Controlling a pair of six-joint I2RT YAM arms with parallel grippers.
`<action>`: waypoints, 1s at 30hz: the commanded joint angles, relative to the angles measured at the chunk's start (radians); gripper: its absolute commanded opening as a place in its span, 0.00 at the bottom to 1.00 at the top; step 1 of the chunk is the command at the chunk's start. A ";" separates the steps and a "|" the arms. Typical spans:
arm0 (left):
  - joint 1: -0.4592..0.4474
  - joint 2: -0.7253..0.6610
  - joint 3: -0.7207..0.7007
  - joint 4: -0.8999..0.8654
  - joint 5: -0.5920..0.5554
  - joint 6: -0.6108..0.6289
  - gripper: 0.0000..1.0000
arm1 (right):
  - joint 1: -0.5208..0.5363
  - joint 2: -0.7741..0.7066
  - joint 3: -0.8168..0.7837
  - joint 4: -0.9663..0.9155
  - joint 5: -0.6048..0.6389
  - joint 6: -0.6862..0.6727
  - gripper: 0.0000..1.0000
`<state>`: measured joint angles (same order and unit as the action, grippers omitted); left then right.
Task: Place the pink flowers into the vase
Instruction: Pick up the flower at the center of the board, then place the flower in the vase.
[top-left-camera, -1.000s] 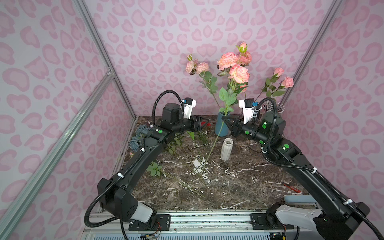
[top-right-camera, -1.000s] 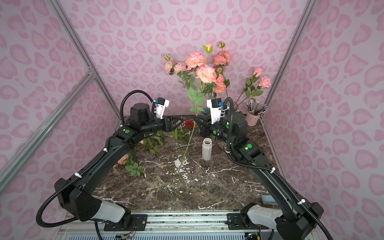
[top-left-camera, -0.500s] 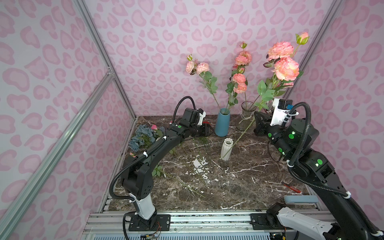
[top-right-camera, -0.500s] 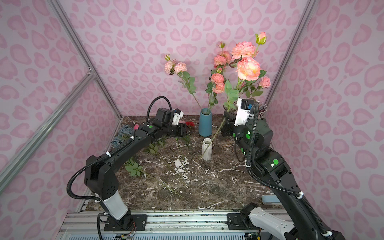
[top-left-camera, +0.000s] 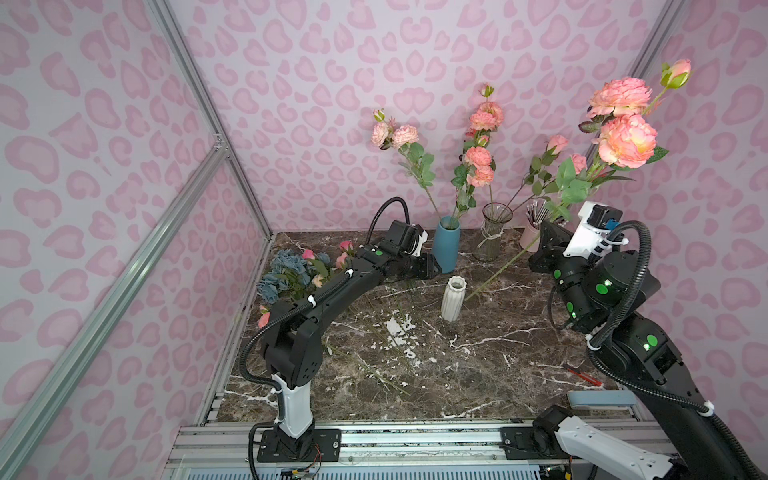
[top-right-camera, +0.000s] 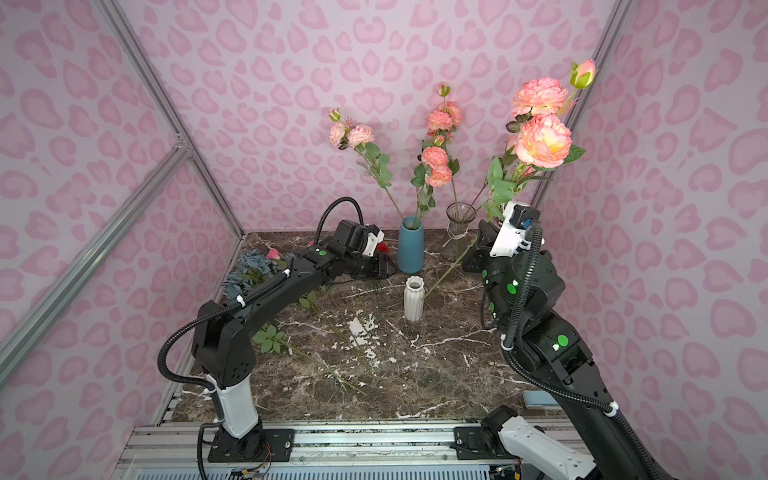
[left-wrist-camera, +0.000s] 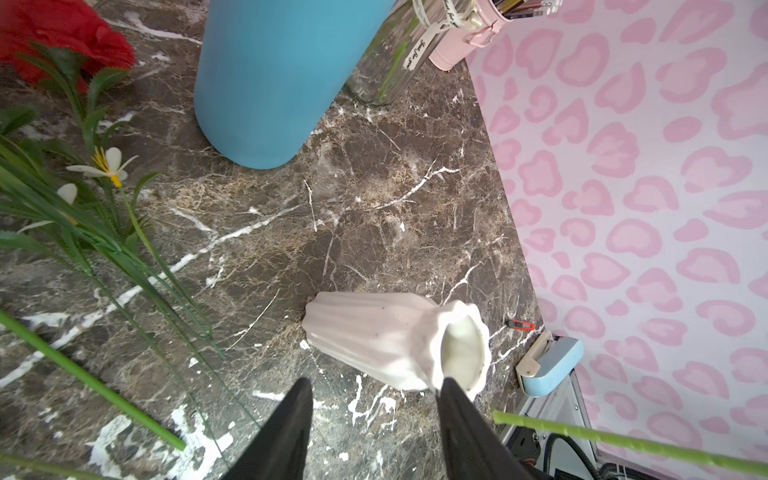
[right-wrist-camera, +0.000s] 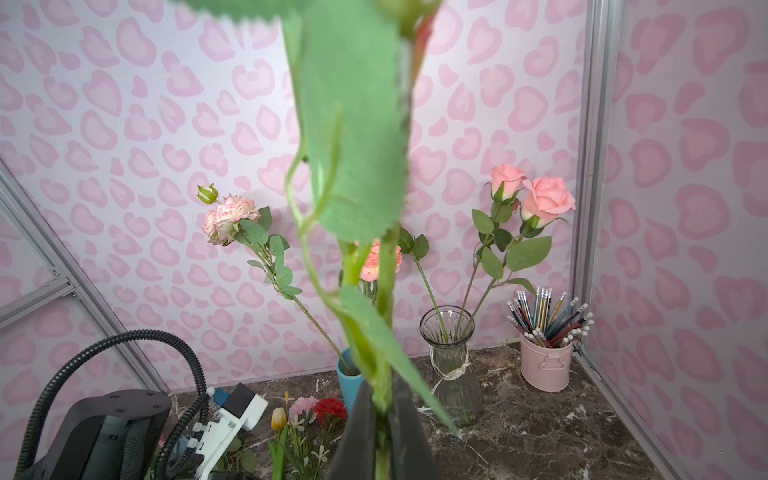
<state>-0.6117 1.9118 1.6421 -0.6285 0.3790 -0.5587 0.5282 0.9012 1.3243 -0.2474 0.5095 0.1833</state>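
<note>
**Held pink flowers** (top-left-camera: 627, 139): stem pinched in the right gripper (right-wrist-camera: 382, 401), jaws closed tight on it.

**Long axis:** diagonal. The cut end is low, just beside the white ribbed vase (top-left-camera: 454, 298). The blooms are high, close to the right wall (top-left-camera: 715, 208) (little margin there).

**Left gripper** (left-wrist-camera: 374, 388): jaws about half apart, empty, beside the blue vase (top-left-camera: 446, 245).

**Open room:** the marble tabletop (top-left-camera: 498, 365) in front of the white ribbed vase, crossed by thin loose stems.
</note>
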 joint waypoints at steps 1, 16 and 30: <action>-0.012 0.011 0.017 0.002 0.016 0.006 0.53 | -0.001 0.001 0.005 0.101 0.027 -0.025 0.00; -0.049 0.048 0.040 -0.016 0.015 0.015 0.52 | 0.000 0.063 0.057 0.168 -0.018 -0.053 0.00; -0.052 0.078 0.049 -0.020 0.010 0.013 0.52 | 0.000 0.093 -0.008 0.172 -0.058 -0.021 0.00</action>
<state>-0.6640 1.9846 1.6814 -0.6659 0.3927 -0.5537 0.5282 0.9970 1.3212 -0.1192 0.4641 0.1532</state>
